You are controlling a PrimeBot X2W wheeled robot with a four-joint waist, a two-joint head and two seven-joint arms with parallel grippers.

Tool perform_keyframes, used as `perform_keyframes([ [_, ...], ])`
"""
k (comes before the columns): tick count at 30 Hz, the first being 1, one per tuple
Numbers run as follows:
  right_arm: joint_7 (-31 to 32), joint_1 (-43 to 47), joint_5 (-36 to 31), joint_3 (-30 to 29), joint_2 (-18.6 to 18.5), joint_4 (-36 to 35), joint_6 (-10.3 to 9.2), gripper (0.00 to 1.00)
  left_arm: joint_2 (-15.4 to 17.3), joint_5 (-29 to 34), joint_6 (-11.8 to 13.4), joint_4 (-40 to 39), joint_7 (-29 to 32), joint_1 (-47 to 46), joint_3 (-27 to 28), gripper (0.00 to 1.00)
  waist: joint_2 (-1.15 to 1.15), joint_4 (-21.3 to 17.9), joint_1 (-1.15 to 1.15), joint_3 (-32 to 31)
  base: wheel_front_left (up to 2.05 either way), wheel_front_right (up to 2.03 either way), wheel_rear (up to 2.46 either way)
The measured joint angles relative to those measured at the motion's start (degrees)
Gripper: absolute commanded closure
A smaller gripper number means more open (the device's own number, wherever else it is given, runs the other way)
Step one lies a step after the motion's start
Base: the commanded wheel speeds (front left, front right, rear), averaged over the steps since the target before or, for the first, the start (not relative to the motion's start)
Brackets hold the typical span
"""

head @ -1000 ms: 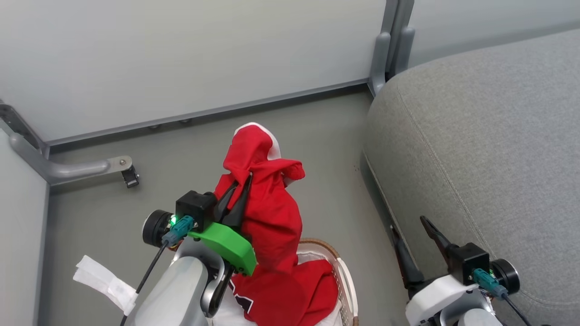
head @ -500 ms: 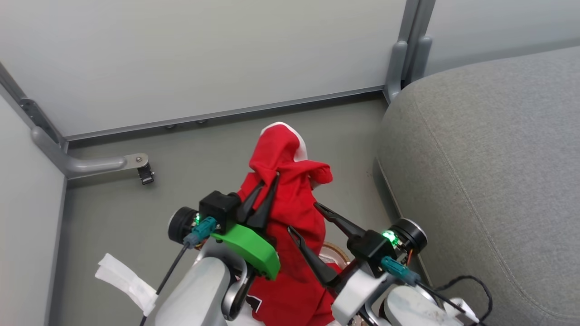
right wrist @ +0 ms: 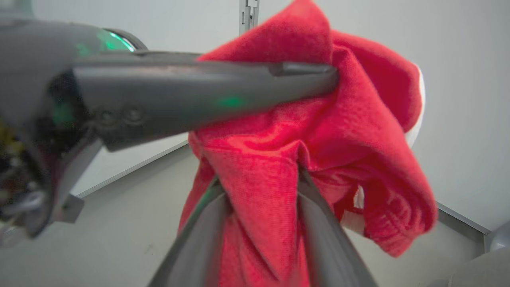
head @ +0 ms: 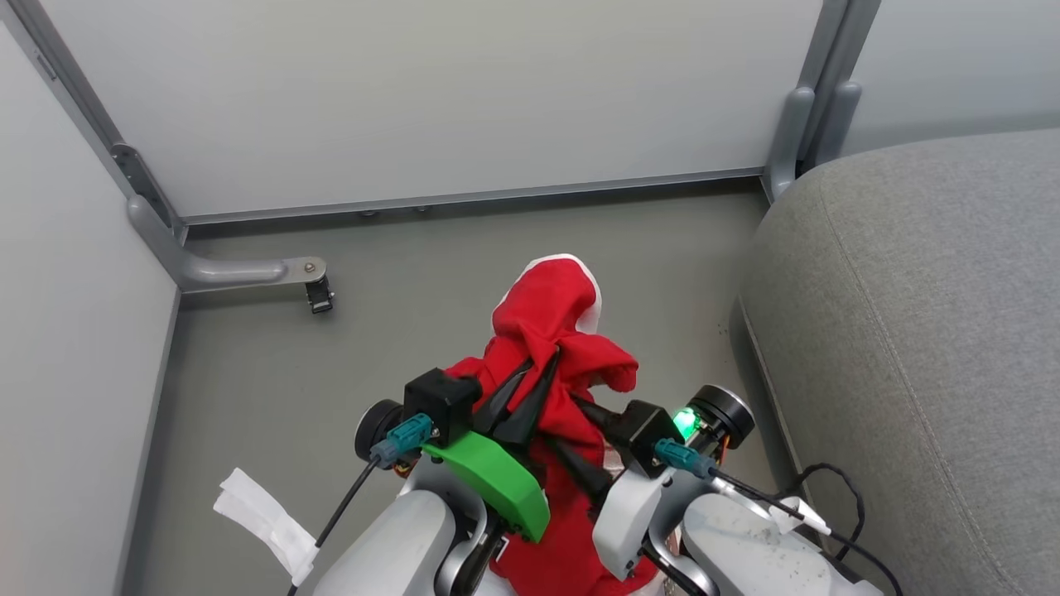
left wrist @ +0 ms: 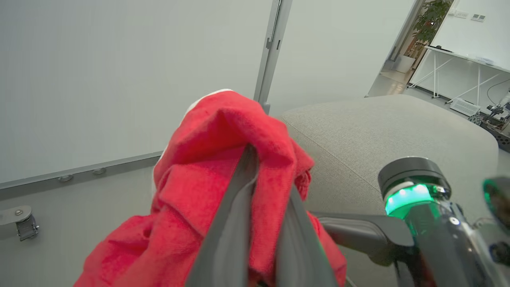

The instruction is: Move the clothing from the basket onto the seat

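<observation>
The red clothing (head: 551,306) with white trim hangs bunched above the floor, pinched near its top by my left gripper (head: 542,362), which is shut on it. In the left wrist view the fabric (left wrist: 207,131) wraps over both fingers. My right gripper (head: 563,426) reaches in from the right, just below the left one. Its jaws stand apart on either side of a fold of the clothing (right wrist: 358,119), touching it. The grey seat (head: 911,331) lies to the right. My arms hide the basket.
Pale wall panels close the back and left. A grey bracket with a small caster (head: 319,294) juts over the floor at the left. A white strip (head: 265,517) hangs by my left arm. A black cable (head: 828,497) loops beside the seat.
The camera has swung. My right gripper came over from beside the seat to the hanging clothing, and its jaws have narrowed around a fold. The left gripper kept its hold.
</observation>
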Motion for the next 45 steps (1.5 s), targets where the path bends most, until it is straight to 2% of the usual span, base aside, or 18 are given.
perform_keyframes([
  [5, 0.0, -0.4, 1.3, -1.1, 0.0, -0.2, 0.0, 1.0, 0.0, -0.1, 0.0, -0.1, 0.0, 0.0, 0.5, 1.0, 0.0, -0.1, 0.0, 0.0, 0.0, 0.0, 0.0],
  [6, 0.0, -0.4, 1.3, -1.8, 0.0, -0.6, 0.0, 1.0, 0.0, 0.1, 0.0, -0.3, 0.0, 0.0, 0.9, 0.6, 0.0, -0.4, 0.0, 0.0, 0.0, 0.0, 0.0],
  [7, 0.0, -0.4, 1.1, -2.3, 0.0, -0.8, 0.0, 1.0, -0.1, 0.1, 0.0, -0.4, 0.0, 0.0, 1.2, 0.0, 0.0, -0.7, 0.0, 0.0, 0.0, 0.0, 0.0],
  [14, 0.0, 1.6, -1.5, -6.0, 0.0, -5.2, 0.0, 1.0, 0.5, 4.6, 0.0, -0.6, -0.1, 0.6, 3.6, 0.0, 0.0, -5.6, 0.0, 0.1, 0.0, 0.0, 0.0],
  [18, 0.0, 3.3, -2.9, -8.2, 0.0, -7.6, 0.0, 1.0, 1.2, 8.1, 0.0, -1.7, -0.1, 1.4, 5.0, 0.0, 0.0, -10.2, 0.0, 0.4, 0.0, 0.0, 0.0],
  [26, 0.0, 6.8, -5.8, -11.9, -0.3, -10.5, 0.0, 1.0, 1.4, 11.0, 0.0, -3.1, -0.1, 3.1, 6.2, 0.0, 0.0, -21.5, 0.0, 1.4, 0.0, 0.0, 0.0],
  [33, 0.0, 10.3, -8.4, -18.1, -1.9, -14.4, 0.0, 1.0, 2.0, 11.1, 0.0, -3.5, -0.1, 2.8, 3.2, 0.0, 0.0, -29.5, 0.0, 3.6, 0.0, 0.0, 0.0],
  [39, 0.0, 9.0, -10.5, -22.5, -3.9, -15.3, 0.0, 1.0, 4.6, 10.7, 0.0, -3.5, -0.1, 2.4, 3.5, 0.0, 0.0, -32.2, 0.0, 7.5, 0.0, 0.0, 0.0],
  [45, 0.0, -1.4, -12.7, -28.2, -8.9, -13.6, 0.0, 1.0, 8.7, 11.4, 0.0, -5.0, -0.1, 2.8, 5.1, 0.0, 0.0, -32.8, 0.0, 12.4, 0.0, 0.0, 0.0],
])
